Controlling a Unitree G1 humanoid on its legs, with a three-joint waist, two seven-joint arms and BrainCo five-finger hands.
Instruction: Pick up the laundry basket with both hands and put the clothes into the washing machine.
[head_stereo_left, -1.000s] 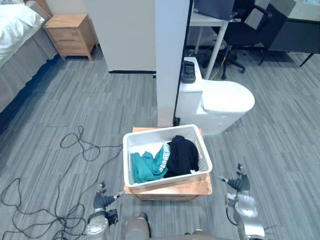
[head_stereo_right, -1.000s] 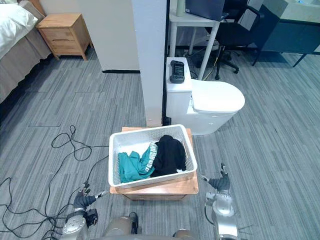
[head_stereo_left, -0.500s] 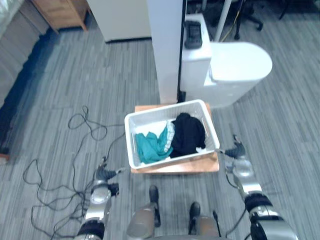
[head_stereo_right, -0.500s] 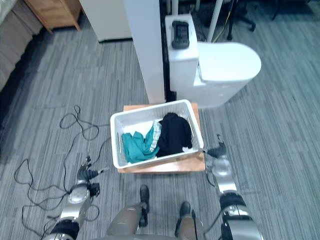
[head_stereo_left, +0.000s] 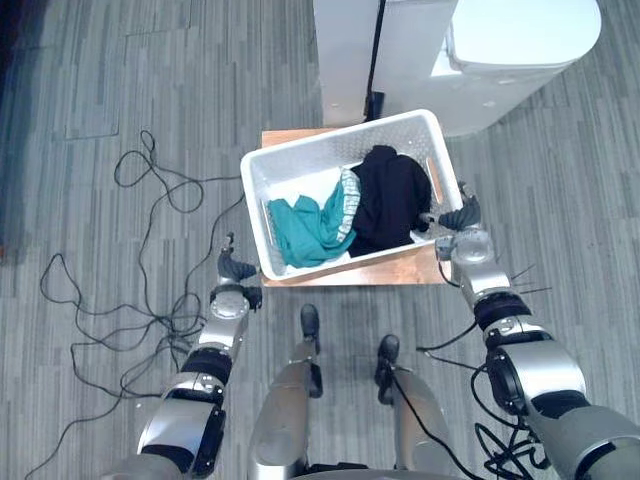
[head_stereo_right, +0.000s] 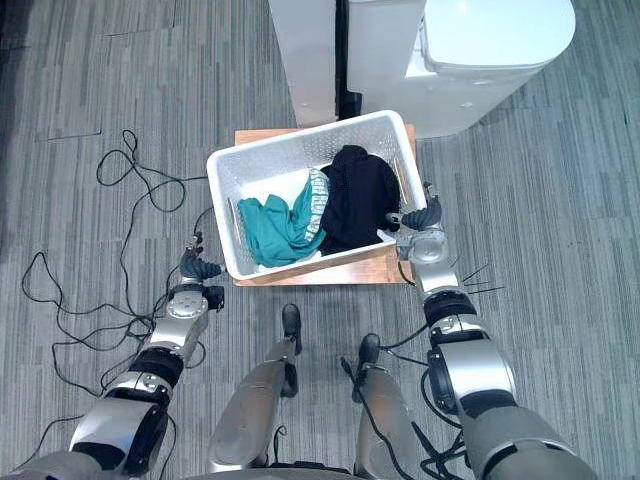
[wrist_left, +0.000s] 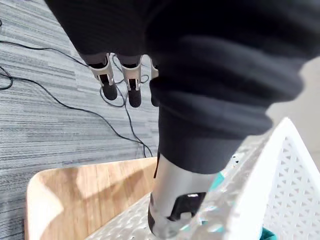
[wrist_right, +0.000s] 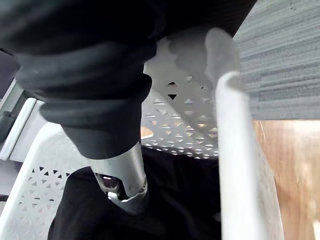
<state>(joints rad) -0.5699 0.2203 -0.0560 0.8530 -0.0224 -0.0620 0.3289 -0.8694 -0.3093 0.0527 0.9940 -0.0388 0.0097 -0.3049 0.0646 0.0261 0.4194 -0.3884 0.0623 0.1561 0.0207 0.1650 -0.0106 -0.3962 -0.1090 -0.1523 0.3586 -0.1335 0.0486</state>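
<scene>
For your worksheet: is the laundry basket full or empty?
Partly full: teal clothes and black clothes lie in the basket.

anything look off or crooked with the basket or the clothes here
Only mildly: the white laundry basket sits turned at an angle on the wooden stand, with its left end overhanging the stand's edge. The teal garment and the black garment both lie inside it, and nothing has spilled.
</scene>
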